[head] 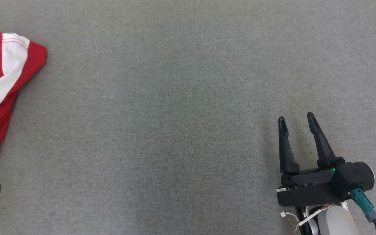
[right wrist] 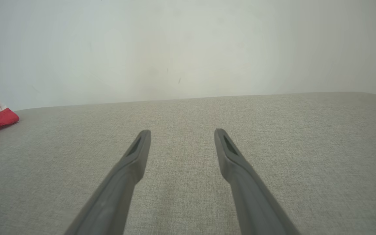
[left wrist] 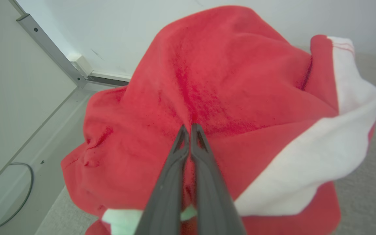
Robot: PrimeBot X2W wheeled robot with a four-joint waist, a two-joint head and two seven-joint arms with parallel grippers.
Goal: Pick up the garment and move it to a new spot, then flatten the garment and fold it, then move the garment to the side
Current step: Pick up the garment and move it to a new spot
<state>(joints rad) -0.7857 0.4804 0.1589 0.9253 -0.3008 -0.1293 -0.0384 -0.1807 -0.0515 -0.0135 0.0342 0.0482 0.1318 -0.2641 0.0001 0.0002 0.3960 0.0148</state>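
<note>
With its two dark fingers pressed tip to tip, the left gripper [left wrist: 189,128] has a ridge of red cloth pinched between them. That's a firm grip on the garment [left wrist: 240,81], right on the crown of the rumpled heap, and creases run out from the pinch. Red cloth bulges all around the fingers, and a broad white band [left wrist: 321,153] curls round the heap's right side, with a paler scrap peeking out near the base of the fingers. Whether the heap is off the surface at all, I can't tell from here. The garment sits at the left edge of the grey surface [head: 175,114], bunched up, its red-and-white corner pointing right toward the open middle. Beyond that edge, a dark cable [left wrist: 21,182] loops over a pale floor, and a metal strip [left wrist: 51,49] runs up the wall behind. Over on the near right, the right gripper [head: 296,116] is well apart from the garment, jaws spread wide with nothing between them, fingers pointing to the far side. A small green light [head: 333,169] glows at its base, and a teal plug [head: 362,199] juts from its rear. A plain pale wall [right wrist: 188,49] rises past the far edge.
</note>
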